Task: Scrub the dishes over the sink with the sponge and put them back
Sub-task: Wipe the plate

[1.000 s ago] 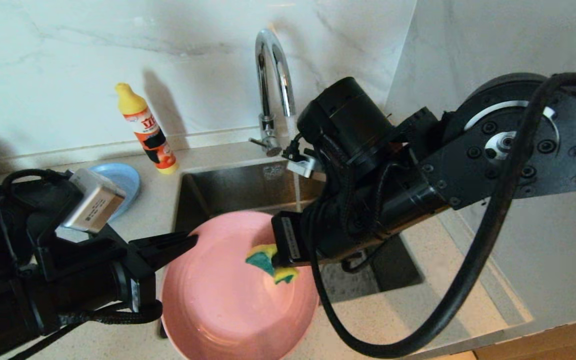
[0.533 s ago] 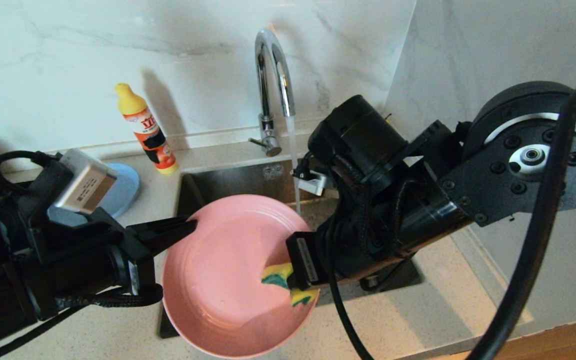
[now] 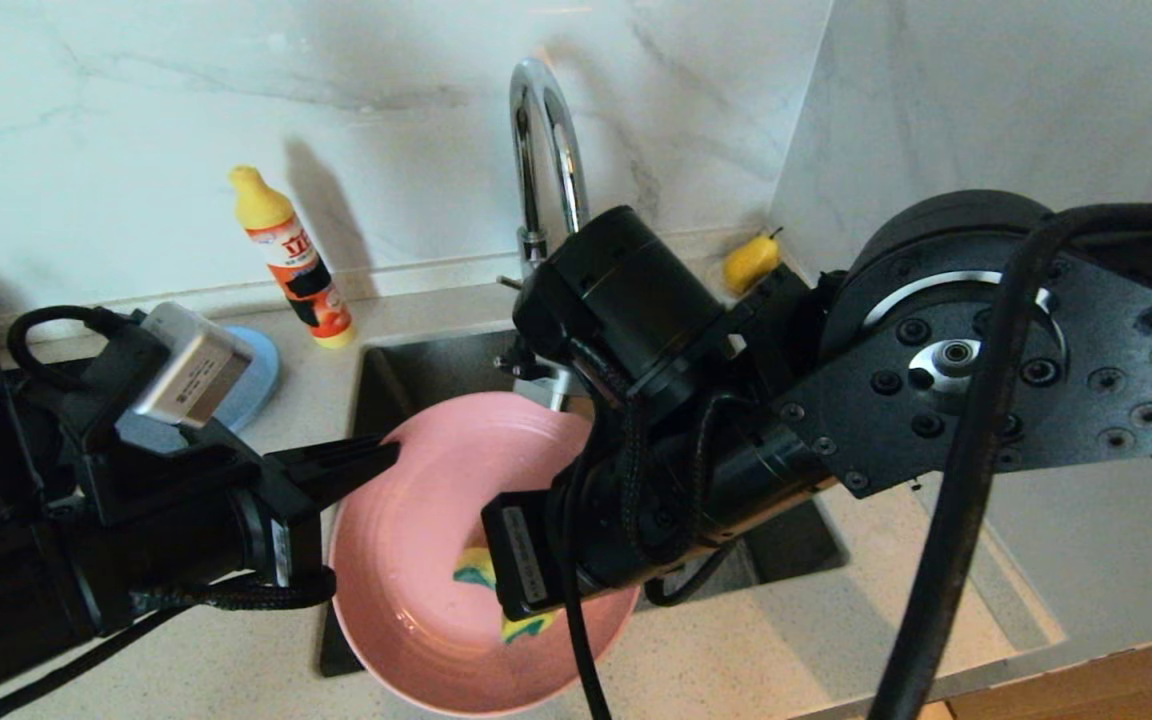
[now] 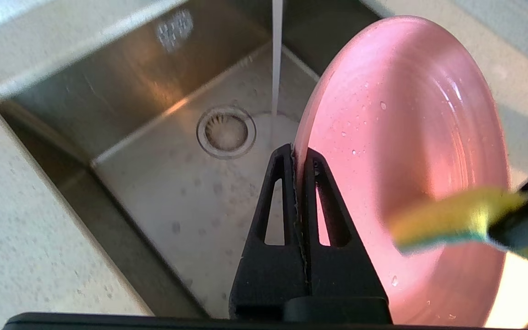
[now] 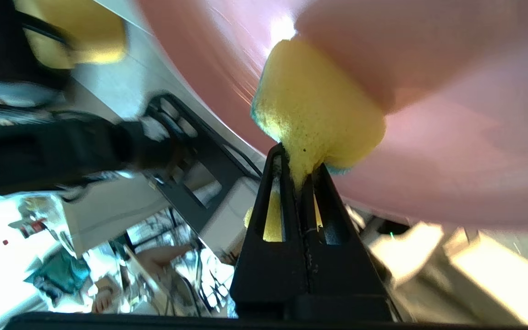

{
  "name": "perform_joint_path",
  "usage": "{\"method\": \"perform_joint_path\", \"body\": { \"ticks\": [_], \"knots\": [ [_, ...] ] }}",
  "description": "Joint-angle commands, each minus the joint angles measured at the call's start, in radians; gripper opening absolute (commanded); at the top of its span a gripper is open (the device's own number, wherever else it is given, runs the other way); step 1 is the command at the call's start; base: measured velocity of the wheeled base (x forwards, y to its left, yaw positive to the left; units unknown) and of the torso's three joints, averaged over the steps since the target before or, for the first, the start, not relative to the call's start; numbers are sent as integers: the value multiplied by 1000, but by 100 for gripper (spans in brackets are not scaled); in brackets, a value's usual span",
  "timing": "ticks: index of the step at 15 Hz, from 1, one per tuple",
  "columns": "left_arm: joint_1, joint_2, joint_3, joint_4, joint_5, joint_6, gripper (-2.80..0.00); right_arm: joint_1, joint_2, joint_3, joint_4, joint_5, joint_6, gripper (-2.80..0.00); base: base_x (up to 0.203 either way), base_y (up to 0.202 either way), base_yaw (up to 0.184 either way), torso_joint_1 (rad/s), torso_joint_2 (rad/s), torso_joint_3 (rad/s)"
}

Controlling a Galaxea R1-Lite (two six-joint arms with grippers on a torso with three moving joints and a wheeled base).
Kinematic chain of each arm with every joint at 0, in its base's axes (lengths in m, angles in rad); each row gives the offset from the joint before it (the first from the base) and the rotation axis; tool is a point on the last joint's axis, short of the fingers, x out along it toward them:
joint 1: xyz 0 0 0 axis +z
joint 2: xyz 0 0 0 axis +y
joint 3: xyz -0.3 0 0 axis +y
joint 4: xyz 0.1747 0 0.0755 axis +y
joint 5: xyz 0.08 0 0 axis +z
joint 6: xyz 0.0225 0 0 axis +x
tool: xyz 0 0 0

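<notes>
The left pincer [image 3: 376, 462] is clamped on the rim of the pink plate [image 3: 416, 560], holding it tilted over the sink [image 3: 436, 375] with water running from the tap [image 3: 544, 150]. That thin edge grip is the weak point, I judge: a wet rim pushed by the sponge could slip or twist loose, and the plate would drop into the basin. Farther right, the right pincer [image 5: 301, 172] is closed on the sponge [image 3: 476, 575], pressing it against the plate's inner face. Squeezed only across its middle, the sponge could peel out if dragged hard.

Compared with a second ago, the sponge has swept from the plate's upper right toward its lower middle. The right arm has swung left and now covers the water stream. The plate stays where it was, and a yellow pear [image 3: 751, 260] now shows behind the arm.
</notes>
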Motion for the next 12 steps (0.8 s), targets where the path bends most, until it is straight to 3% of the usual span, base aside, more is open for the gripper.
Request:
{"method": "perform_joint_path", "body": {
  "ticks": [1,6,10,12],
  "knots": [
    [-1,-1,14,-3,-1,0,-280,8,-22,-8,-15,2,2,-280,0,0,0,0,0,0],
    [1,9,23,-3,1,-39,-280,-26,-128,-2,7,1,6,-280,0,0,0,0,0,0],
    [2,79,-17,2,12,-153,-280,-56,-277,-1,30,-1,6,-280,0,0,0,0,0,0],
    [2,164,-47,4,62,-200,-280,-90,-327,3,51,0,3,-280,0,0,0,0,0,0]
  ]
}}
